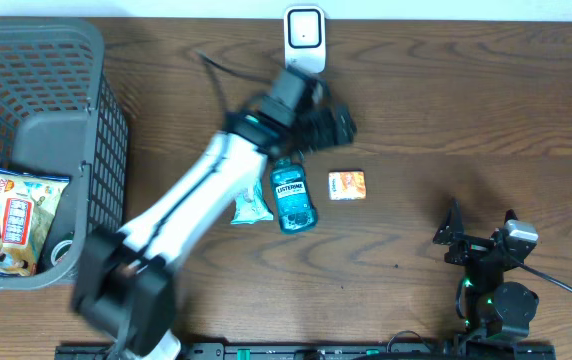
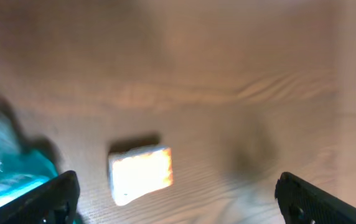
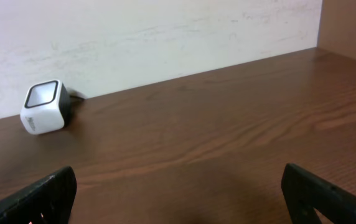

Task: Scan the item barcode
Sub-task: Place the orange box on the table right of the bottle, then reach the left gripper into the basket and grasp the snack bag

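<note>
The white barcode scanner [image 1: 304, 38] stands at the table's back edge and shows in the right wrist view as the scanner [image 3: 43, 107] at far left. Three items lie mid-table: a teal mouthwash bottle [image 1: 293, 200], a small orange box [image 1: 347, 185] and a white-blue packet [image 1: 251, 207]. My left gripper [image 1: 328, 125] hovers blurred between the scanner and these items. In its wrist view the left gripper [image 2: 178, 202] is open and empty, with the orange box [image 2: 140, 174] below and the teal bottle [image 2: 4, 180] at left. My right gripper [image 1: 481, 225] rests open at the front right, and in its wrist view the right gripper [image 3: 181, 196] is empty.
A grey mesh basket [image 1: 66, 60] fills the left side, with a snack bag [image 1: 24, 215] inside. A cable runs along my left arm. The white wall borders the table's back edge.
</note>
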`<move>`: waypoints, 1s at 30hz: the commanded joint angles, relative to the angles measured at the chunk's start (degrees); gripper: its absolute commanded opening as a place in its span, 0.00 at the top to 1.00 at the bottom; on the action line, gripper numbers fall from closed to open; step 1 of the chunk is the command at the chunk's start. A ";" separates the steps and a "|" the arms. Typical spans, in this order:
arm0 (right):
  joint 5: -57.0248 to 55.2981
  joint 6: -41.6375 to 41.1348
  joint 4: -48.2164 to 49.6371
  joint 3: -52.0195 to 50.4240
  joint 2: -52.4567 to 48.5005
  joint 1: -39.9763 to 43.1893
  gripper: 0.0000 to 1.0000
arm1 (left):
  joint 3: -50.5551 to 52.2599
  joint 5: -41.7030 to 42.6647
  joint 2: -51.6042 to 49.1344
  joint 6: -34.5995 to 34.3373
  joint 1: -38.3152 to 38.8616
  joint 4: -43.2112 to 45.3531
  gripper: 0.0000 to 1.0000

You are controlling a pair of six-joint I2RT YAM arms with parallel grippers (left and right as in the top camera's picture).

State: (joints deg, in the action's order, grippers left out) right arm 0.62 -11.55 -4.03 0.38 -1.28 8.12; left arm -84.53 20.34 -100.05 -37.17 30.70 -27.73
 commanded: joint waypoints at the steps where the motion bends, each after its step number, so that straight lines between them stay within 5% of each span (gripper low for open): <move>1: -0.13 -0.42 -0.26 -0.04 0.15 -0.28 0.01 | -5.35 -4.26 7.65 4.59 -3.41 -5.11 0.04; 10: -0.13 -0.39 -0.26 -0.04 0.15 -0.28 0.01 | -6.64 -31.30 21.33 8.20 -14.56 -19.43 0.04; 14: -0.13 -0.42 -0.26 -0.04 0.15 -0.28 0.01 | -6.64 -38.38 25.40 3.50 -22.86 -23.52 0.03; 19: -0.13 -0.42 -0.26 -0.04 0.15 -0.28 0.01 | -6.62 -39.52 27.87 -13.22 -36.39 -26.32 0.02; 23: -0.13 -0.42 -0.26 -0.04 0.15 -0.28 0.01 | -5.84 -39.47 27.04 -34.71 -48.26 -32.76 0.02; 27: -0.13 -0.42 -0.26 -0.04 0.15 -0.28 0.01 | -4.13 -39.41 24.48 -55.84 -55.67 -41.51 0.02; 30: -0.13 -0.42 -0.26 -0.04 0.15 -0.28 0.01 | -3.72 -39.04 21.42 -64.50 -58.66 -44.98 0.02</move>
State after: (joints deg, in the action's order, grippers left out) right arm 0.62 -11.55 -4.03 0.38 -1.28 8.12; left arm -89.08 -18.22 -75.81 -84.16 -26.00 -71.46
